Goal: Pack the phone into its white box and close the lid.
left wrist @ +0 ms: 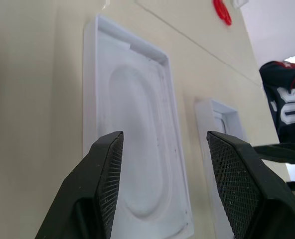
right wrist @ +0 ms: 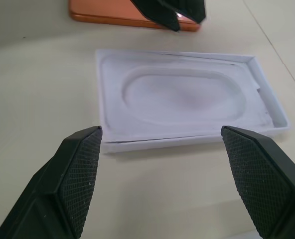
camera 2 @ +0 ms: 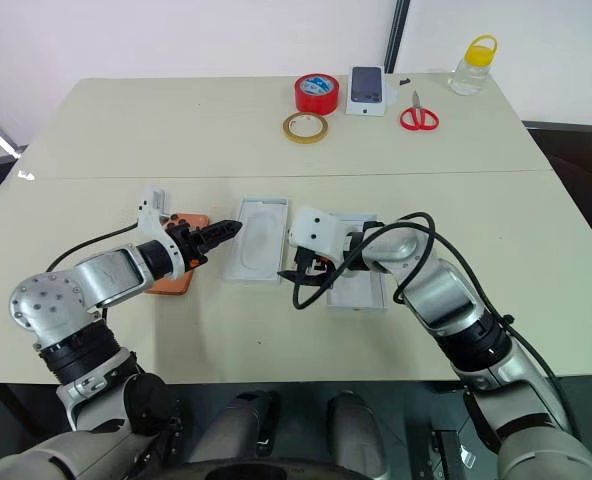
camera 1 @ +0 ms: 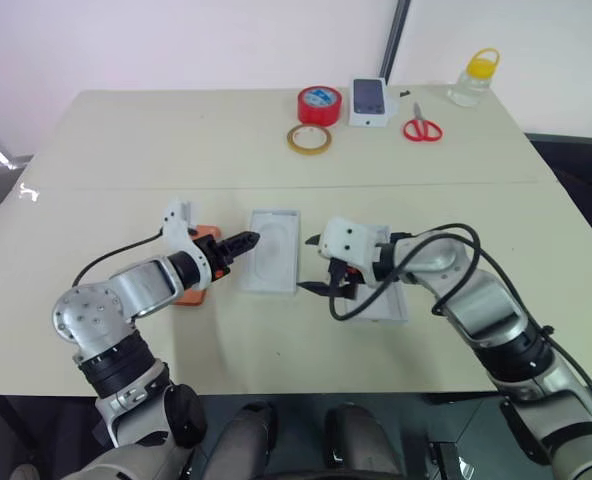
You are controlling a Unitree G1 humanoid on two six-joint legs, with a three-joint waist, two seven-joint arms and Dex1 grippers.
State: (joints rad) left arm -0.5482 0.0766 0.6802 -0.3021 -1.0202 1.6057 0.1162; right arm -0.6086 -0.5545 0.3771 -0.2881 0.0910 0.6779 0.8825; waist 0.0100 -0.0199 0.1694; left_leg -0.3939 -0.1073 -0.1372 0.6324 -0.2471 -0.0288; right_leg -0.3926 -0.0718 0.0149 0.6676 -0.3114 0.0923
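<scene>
A: Where does everything sit right now?

B: The orange phone lies flat on the surface, mostly hidden behind the left end effector, whose fingers are spread with nothing between them. Beside it lies the open white box with an oval recess, and just past that its lid, partly covered by the right arm. The right end effector hovers at the box's near edge, its fingers also spread and empty.

A: And the lid?

B: It is the white tray under the right arm. At the far edge there is a small white box with a phone picture, a red tape roll, a tan tape ring, red scissors and a yellow-capped bottle, all well apart from the work.

A: What could go wrong?

B: The box lies between phone and lid, so the left end effector could nudge it while going for the phone. The phone is slim and flat against the surface, so a pinch could slip off its edges. The right arm beside the box might also block the drop.
</scene>
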